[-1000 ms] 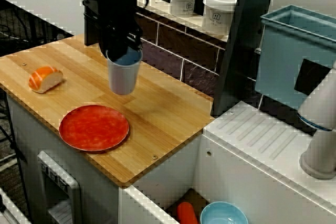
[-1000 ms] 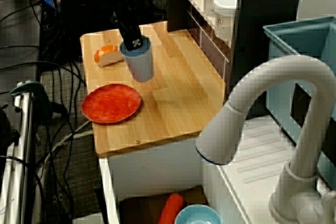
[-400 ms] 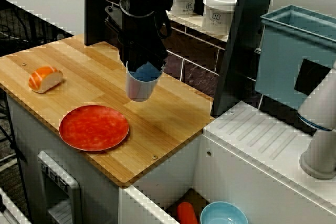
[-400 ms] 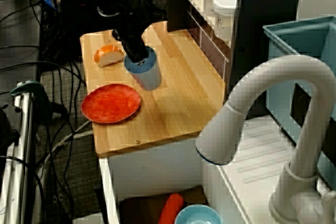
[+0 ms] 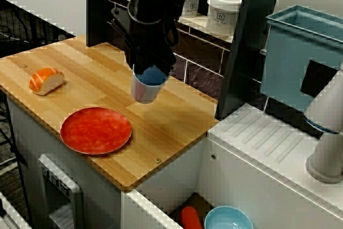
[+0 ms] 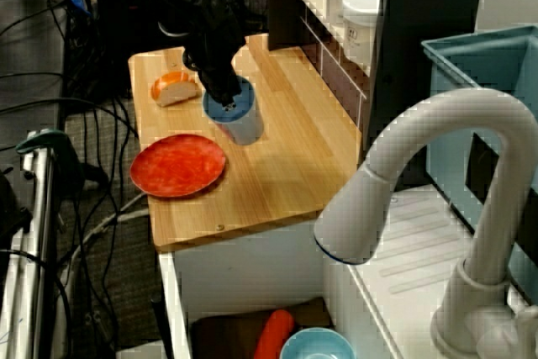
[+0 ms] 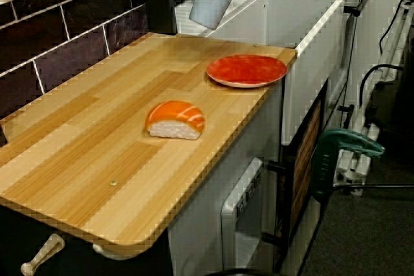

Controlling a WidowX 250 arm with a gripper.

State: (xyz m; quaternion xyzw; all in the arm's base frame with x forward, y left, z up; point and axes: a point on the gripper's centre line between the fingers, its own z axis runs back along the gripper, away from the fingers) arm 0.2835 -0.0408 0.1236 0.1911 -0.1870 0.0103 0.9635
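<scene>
The gripper [image 5: 151, 69] is closed on the rim of a pale cup [image 5: 145, 90] with a blue inside. One finger appears to sit inside the mouth and the other outside the wall, though the dark arm hides the exact contact. The cup hangs directly beneath the gripper, clear of the wooden counter [image 5: 177, 119], over its rear right part near the dark tiled wall. Its long axis is clearly tilted with the mouth up. The view from the sink side shows the lean [image 6: 239, 121], and the low view along the counter shows it more plainly [image 7: 214, 5]. A red plate [image 5: 96, 130] lies flat on the counter to the front left of the cup, apart from it. A piece of salmon sushi [image 5: 46, 80] rests further left, well apart from both. Bare wood lies under the cup and to its right as far as the counter edge. Beyond that edge is the white draining board [image 5: 268, 143], and a blue bowl [image 5: 228, 220] sits in the sink below. White jars [image 5: 223, 12] stand on the shelf behind the arm.
</scene>
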